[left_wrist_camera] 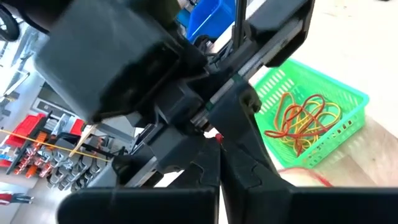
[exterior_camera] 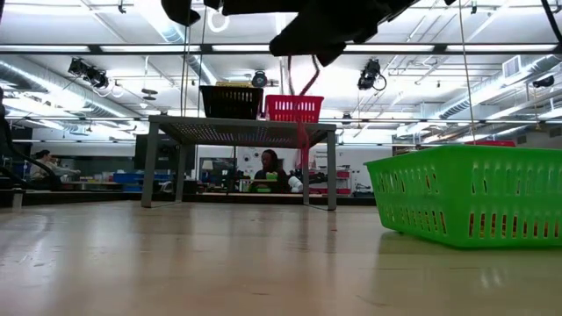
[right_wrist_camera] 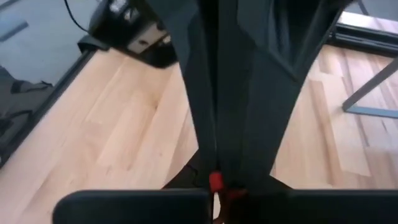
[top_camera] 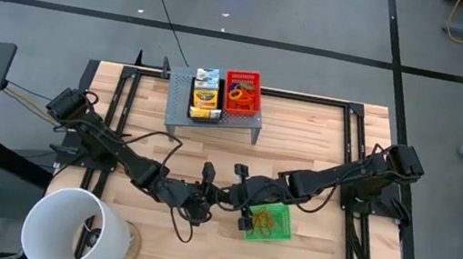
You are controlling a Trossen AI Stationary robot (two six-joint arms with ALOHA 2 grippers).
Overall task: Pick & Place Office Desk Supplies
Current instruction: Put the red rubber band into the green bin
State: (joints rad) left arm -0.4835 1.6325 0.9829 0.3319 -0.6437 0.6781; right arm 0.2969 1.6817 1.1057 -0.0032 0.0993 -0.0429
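Right now both of my grippers meet nose to nose above the front middle of the table (top_camera: pixel 323 134). The left gripper (top_camera: pixel 202 201) and right gripper (top_camera: pixel 236 193) each have their fingers pressed together, and a small red thing (right_wrist_camera: pixel 215 182), likely a ring or band, shows pinched at the tips between them. I cannot tell which gripper truly has hold of it.

My worry is a fumbled handover: if one lets go before the other grips firmly, the red piece could drop to the wood, and the two arms sit close enough to knock each other.

Just beside the right gripper lies the green mesh tray (top_camera: pixel 270 223) holding tangled orange rubber bands (left_wrist_camera: pixel 305 121). Well apart, at the back, the grey riser (top_camera: pixel 181 113) carries the crayon box (top_camera: pixel 205 95) and the red tray (top_camera: pixel 243 92).
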